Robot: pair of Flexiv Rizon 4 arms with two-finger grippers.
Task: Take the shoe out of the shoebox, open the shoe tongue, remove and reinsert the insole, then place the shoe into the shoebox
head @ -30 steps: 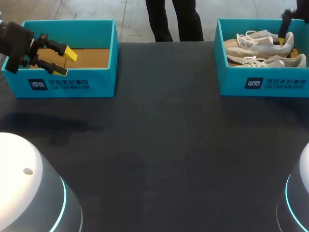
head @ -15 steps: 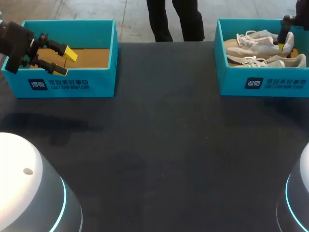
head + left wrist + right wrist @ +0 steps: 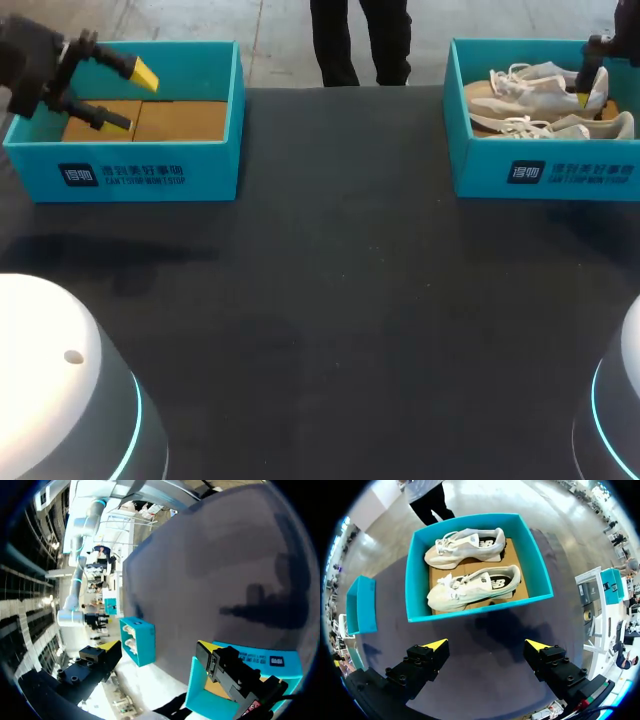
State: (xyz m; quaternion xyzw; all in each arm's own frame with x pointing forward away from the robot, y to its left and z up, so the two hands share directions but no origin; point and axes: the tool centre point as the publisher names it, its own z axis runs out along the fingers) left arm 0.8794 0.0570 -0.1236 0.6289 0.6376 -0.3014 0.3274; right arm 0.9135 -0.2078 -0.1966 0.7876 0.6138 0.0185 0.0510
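The right claw [image 3: 486,644] is hanging with its fingers spread wide, gripping nothing, at the upper right of the head view above the teal shoebox [image 3: 545,170]. Two pale shoes [image 3: 472,589] are standing upright inside that shoebox, one behind the other. The left claw [image 3: 135,98] is also gaping wide and holding nothing, at the upper left, over a second box [image 3: 150,172]. Both boxes are sitting well apart on the dark surface [image 3: 340,280].

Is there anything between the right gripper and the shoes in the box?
Nothing visible. The right gripper is open, and the shoes lie uncovered in the open box ahead of it, with no lid or paper over them.
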